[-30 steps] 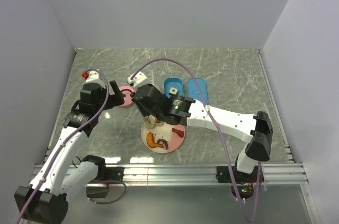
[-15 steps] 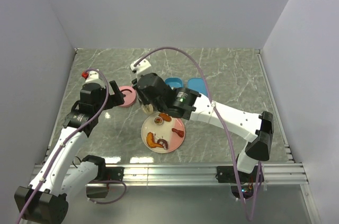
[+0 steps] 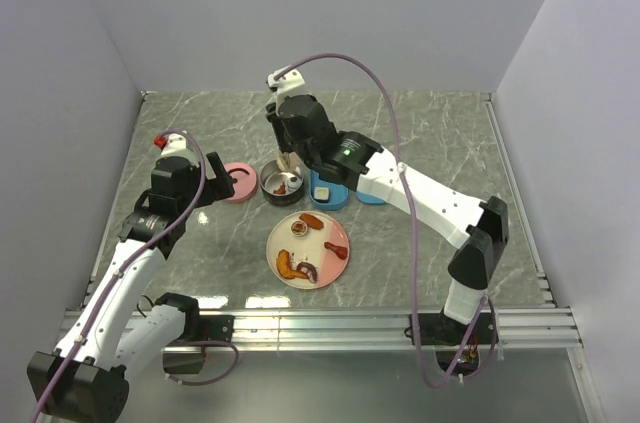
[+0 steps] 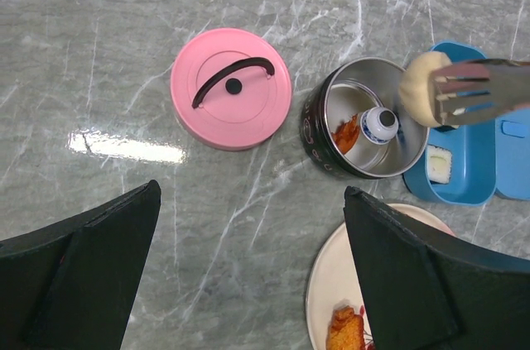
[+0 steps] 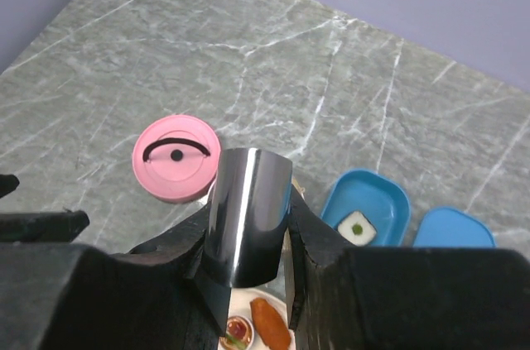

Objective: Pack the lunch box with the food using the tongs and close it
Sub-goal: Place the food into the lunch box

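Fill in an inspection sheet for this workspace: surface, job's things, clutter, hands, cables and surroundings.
Surface: grey marbled table, no spills seen.
Job's things: tongs pinch a beige bun over the edge of the open round metal tin, two pieces inside; pink lid lies beside it; blue tray holds a sushi square; plate carries more food.
Clutter: nothing seen.
Hands: left hand open and empty; right hand shut on the tongs.
Cables: a purple cable runs along each arm.
Surroundings: plain walls on three sides; metal rail at the near edge.
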`<action>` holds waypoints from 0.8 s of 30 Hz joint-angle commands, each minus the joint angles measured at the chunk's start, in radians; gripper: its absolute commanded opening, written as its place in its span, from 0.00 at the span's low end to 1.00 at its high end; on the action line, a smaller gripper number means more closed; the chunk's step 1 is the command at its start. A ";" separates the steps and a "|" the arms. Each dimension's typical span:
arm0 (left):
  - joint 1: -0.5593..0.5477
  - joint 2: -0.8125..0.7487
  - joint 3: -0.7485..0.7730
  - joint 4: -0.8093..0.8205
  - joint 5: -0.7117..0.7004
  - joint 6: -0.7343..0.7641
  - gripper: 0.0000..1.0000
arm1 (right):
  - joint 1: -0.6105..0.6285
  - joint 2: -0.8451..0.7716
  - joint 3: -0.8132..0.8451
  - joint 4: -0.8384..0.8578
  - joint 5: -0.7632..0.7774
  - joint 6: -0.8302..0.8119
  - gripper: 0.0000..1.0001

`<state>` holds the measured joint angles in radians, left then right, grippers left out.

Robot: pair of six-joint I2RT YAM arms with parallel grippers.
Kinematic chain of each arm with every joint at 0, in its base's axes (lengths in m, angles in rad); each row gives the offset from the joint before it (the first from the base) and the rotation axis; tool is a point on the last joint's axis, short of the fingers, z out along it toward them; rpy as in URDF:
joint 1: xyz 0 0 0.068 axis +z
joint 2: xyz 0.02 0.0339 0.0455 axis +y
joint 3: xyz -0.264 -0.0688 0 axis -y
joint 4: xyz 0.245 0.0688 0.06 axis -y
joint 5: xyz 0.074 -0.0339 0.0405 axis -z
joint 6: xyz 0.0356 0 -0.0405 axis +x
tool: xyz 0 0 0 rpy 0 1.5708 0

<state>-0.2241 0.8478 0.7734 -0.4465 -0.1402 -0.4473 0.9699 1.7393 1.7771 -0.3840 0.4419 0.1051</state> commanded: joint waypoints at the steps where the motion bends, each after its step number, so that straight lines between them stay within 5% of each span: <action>1: -0.003 0.000 0.018 0.006 -0.022 0.015 0.99 | -0.013 0.044 0.080 0.079 -0.042 -0.030 0.06; 11: -0.003 0.004 0.015 0.008 -0.029 0.018 0.99 | -0.014 0.083 0.110 0.037 -0.063 -0.019 0.08; 18: -0.003 0.002 0.012 0.009 -0.027 0.016 0.99 | -0.014 0.081 0.107 0.030 -0.052 -0.021 0.30; 24: -0.003 0.000 0.013 0.009 -0.027 0.018 0.99 | -0.014 0.072 0.104 0.036 -0.052 -0.025 0.38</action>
<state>-0.2241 0.8490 0.7734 -0.4465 -0.1555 -0.4461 0.9592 1.8347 1.8328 -0.3779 0.3798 0.0906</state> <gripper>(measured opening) 0.995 0.381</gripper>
